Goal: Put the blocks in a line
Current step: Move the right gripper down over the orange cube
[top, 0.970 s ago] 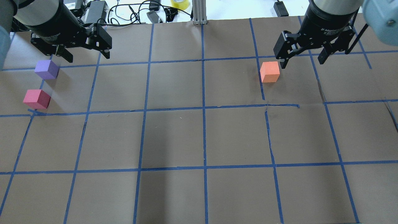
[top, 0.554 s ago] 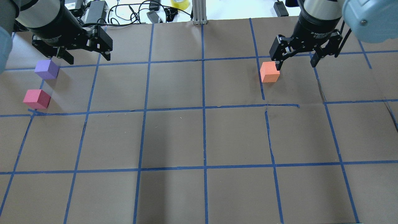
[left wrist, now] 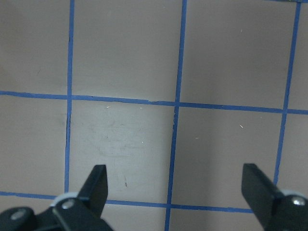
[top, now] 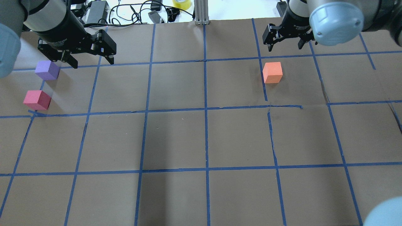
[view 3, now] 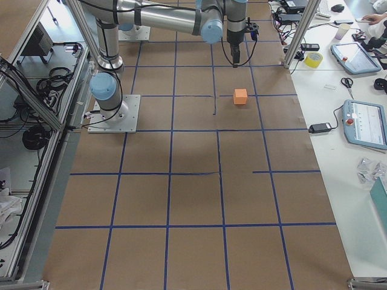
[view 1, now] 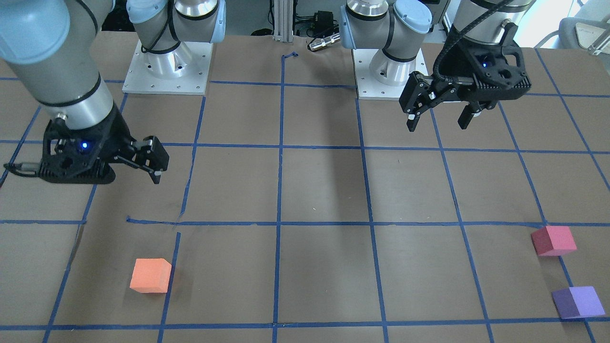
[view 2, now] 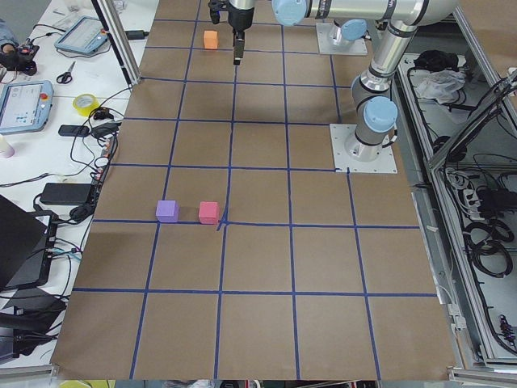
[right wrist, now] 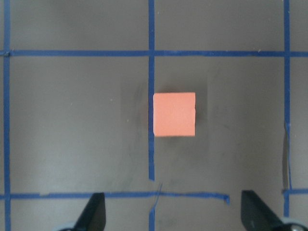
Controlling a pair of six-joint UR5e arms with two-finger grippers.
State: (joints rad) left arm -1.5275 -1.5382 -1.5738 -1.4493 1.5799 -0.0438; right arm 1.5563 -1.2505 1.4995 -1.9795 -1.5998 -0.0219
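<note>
Since a second ago the left gripper (top: pixel 93 62) has barely moved in the overhead view. The right gripper (top: pixel 285 47) has drawn back from beside the orange block (top: pixel 272 72) toward the top edge of that view, so it now stands apart from it; none of the three blocks has shifted. At the far left of the overhead view the red block (top: pixel 37 99) sits on the brown desk (top: pixel 176 138), its near corner close to a crossing of blue tape (top: pixel 205 110) lines. Just above it in the frame, near but not touching, the purple block (top: pixel 47 70) rests flat. The left gripper hangs at upper left, just right of the purple block and clear of it, fingers spread wide and holding nothing. The front-facing view also shows its two fingers parted, and its wrist camera shows only bare desk and tape lines between the two fingertips (left wrist: pixel 98 180). At upper right the orange block stands alone, its left side just beside a vertical tape line, well apart from the other two blocks. Above it in the frame and a little to the right, the right gripper hovers by the desk's far edge, released, jaws wide with nothing between them. Its wrist view has the orange block centred ahead of the fingers (right wrist: pixel 94 214), touching neither.
</note>
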